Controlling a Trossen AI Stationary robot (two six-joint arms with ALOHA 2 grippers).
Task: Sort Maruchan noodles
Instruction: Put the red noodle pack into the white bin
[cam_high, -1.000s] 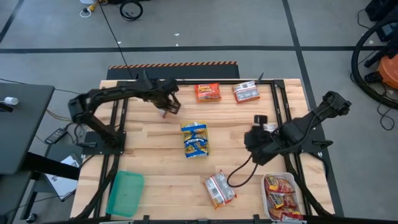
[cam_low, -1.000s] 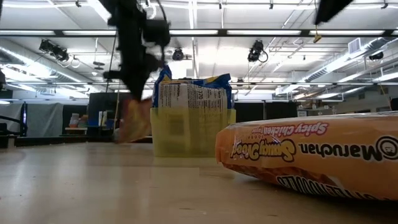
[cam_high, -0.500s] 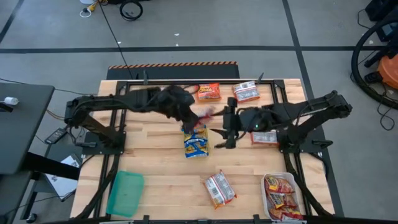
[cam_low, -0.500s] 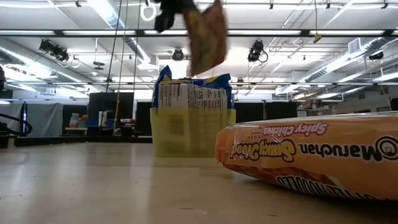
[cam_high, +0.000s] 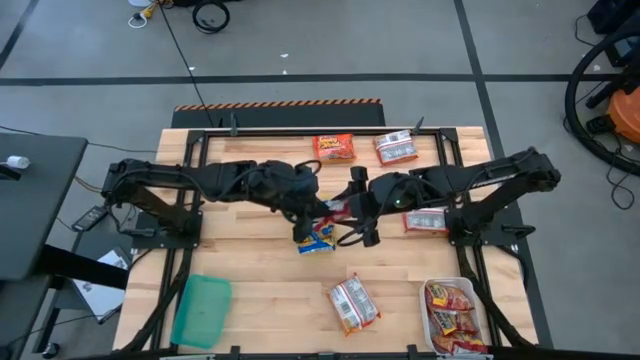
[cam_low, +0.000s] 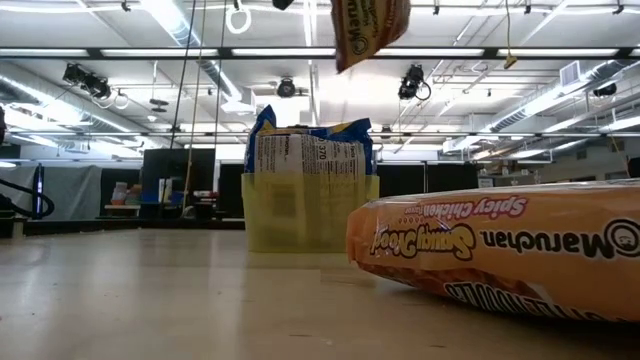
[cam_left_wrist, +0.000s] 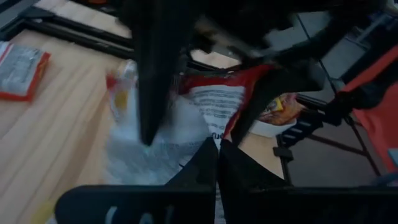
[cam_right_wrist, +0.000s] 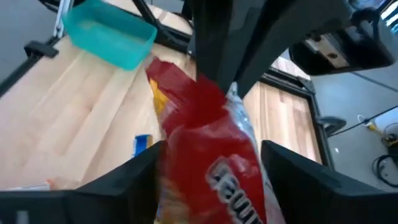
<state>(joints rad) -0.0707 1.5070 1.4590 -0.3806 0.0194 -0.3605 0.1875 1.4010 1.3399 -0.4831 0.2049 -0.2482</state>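
Note:
High over the table's middle hangs an orange-red Maruchan noodle packet (cam_high: 335, 209) (cam_low: 368, 28), with my left gripper (cam_high: 320, 207) (cam_left_wrist: 217, 148) shut on it. My right gripper (cam_high: 355, 211) (cam_right_wrist: 214, 171) faces it from the table's right, open, one finger on either side of the packet (cam_right_wrist: 208, 146). Below them a yellow tray (cam_high: 316, 236) (cam_low: 310, 210) holds blue-and-yellow packets standing on edge. My left gripper pinches one end edge of the packet (cam_left_wrist: 214, 127) (cam_right_wrist: 231, 93) between its two fingers, coming from the table's left and slanting a little downward. The packet is lifted clear of everything and reaches from the fingers toward my right gripper. My right gripper's fingers (cam_right_wrist: 146, 171) flank the packet's other end; I cannot tell whether they touch it.
An orange packet (cam_high: 334, 148) and a silver-red one (cam_high: 397, 148) lie at the far edge. One silver packet (cam_high: 426, 221) lies under my right arm, another (cam_high: 353, 303) lies near. A white tray (cam_high: 432, 318) with orange packets stands near right, a green tray (cam_high: 203, 310) near left.
My left gripper has carried the packet from the far left of the table up and toward the middle, turning as it went. My right gripper has swung from the near right toward the middle and now stands around the packet's free end.

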